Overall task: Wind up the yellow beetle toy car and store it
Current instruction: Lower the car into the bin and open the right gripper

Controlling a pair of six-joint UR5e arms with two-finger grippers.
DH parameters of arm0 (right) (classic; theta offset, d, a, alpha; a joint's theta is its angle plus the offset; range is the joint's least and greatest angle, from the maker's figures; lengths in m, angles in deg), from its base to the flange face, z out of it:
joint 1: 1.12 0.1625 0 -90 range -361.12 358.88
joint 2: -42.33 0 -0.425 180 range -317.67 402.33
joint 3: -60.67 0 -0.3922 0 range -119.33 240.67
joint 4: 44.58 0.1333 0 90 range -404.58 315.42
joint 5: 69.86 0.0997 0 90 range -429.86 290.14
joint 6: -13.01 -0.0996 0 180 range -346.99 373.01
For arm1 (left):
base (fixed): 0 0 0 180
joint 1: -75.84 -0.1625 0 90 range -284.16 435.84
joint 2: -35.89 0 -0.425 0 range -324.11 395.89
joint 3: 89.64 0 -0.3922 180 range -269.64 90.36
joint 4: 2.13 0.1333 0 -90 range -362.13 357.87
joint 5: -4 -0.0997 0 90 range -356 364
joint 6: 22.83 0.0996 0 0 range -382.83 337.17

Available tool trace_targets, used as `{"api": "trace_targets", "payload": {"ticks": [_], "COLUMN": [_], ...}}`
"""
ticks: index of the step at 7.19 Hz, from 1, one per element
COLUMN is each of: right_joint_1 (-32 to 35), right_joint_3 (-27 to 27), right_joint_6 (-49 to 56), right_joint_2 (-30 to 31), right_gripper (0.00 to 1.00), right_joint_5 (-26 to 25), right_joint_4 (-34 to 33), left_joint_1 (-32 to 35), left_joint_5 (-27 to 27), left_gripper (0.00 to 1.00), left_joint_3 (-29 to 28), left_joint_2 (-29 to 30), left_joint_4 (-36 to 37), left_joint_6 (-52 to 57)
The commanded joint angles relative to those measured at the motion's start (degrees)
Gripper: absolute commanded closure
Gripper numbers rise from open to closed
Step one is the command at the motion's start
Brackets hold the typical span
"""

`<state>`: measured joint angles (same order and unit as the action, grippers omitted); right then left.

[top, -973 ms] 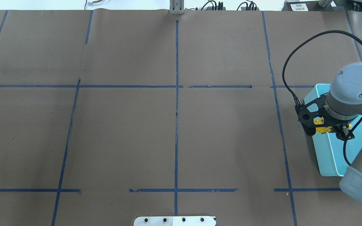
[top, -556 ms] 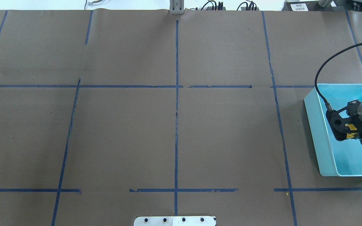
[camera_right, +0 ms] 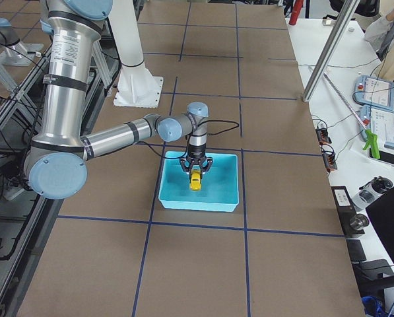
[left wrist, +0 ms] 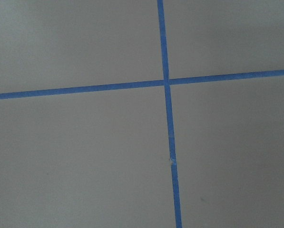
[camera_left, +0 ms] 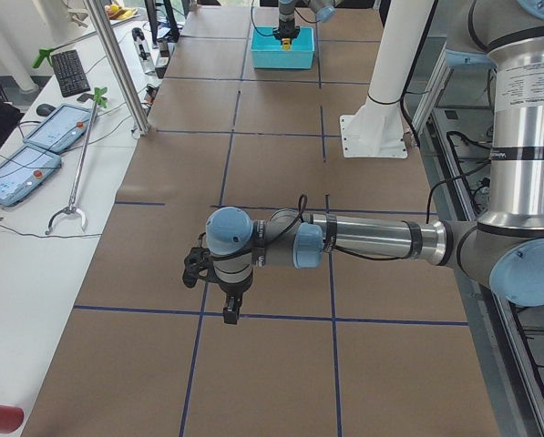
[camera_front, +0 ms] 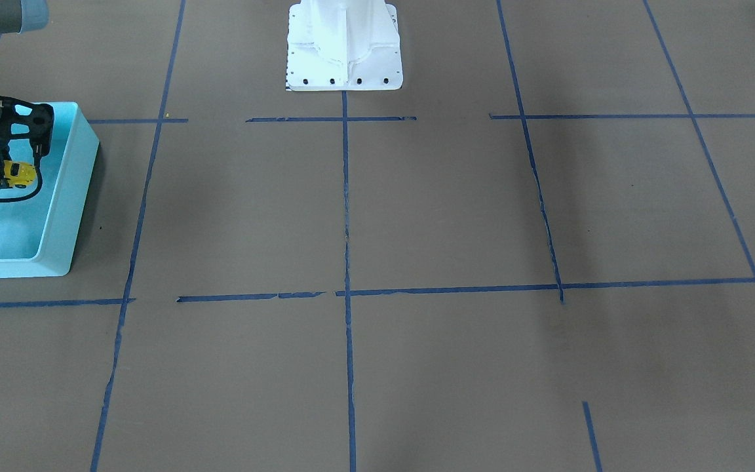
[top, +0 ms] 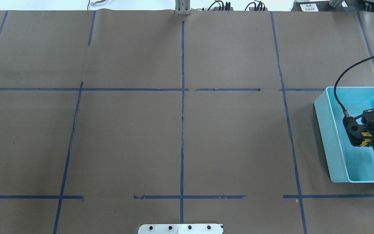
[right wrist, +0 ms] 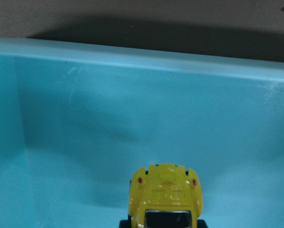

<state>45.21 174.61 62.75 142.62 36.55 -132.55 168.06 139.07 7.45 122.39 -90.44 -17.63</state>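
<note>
Yellow beetle toy car (right wrist: 165,197): being pinched by the right gripper (camera_right: 195,175), inside the turquoise bin (top: 328,143) and near its middle — whether its wheels are touching the bin floor cannot be told.
Right gripper: pointing down at a slant into the bin, its two fingers pressing against the car's sides; the wrist camera is looking over the car's rounded end towards one bin wall.
Turquoise bin: sitting on the brown paper (top: 125,136) at the table's right end, just beside a long blue tape line (top: 289,130).
Black cable (top: 339,87): arching from the right wrist up over the bin's far rim.
Left arm (camera_left: 372,238): stretching out high over the table's left end, well apart from the bin.
Left gripper (camera_left: 229,314): pointing down close to a blue tape line — it is showing only in the side view, so whether its fingers are spread or pressed together cannot be told.
Left wrist camera: looking down on bare paper and a crossing of tape lines.
White robot base (camera_front: 345,46): standing at the table's edge, midway along it.
</note>
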Motion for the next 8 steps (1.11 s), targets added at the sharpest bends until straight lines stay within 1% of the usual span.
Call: {"api": "trace_targets", "payload": {"ticks": [1, 2, 4, 5, 7, 8], "right_joint_1": [-0.19, -0.19, -0.19, -0.19, -0.19, -0.01], "right_joint_3": [-1.87, -1.87, -1.52, -1.44, -1.44, -1.52], "right_joint_6": [-0.43, -0.44, -0.52, -0.78, -1.14, -0.96], "right_joint_2": [-0.62, -0.62, -0.71, -1.84, -2.11, -2.11], "right_gripper": [0.63, 0.58, 0.40, 0.34, 0.25, 0.12], "right_joint_5": [-0.06, 0.02, 0.11, 0.29, 0.99, 2.03], "right_joint_4": [0.70, 0.70, 0.70, 0.70, 0.70, 0.70], "left_joint_1": [-0.02, -0.10, -0.10, -0.10, -0.10, -0.10], "left_joint_5": [0.10, 0.01, 0.01, 0.01, -0.08, 0.01], "left_gripper": [0.00, 0.00, 0.00, 0.00, 0.00, 0.00], "left_joint_3": [-0.06, -0.06, -0.15, -0.24, -0.33, -0.24], "left_joint_2": [0.08, 0.08, 0.16, 0.16, 0.16, 0.16], "left_joint_4": [0.15, 0.07, 0.07, 0.07, 0.07, 0.07], "left_joint_6": [-0.01, -0.01, -0.01, -0.01, -0.01, -0.01]}}
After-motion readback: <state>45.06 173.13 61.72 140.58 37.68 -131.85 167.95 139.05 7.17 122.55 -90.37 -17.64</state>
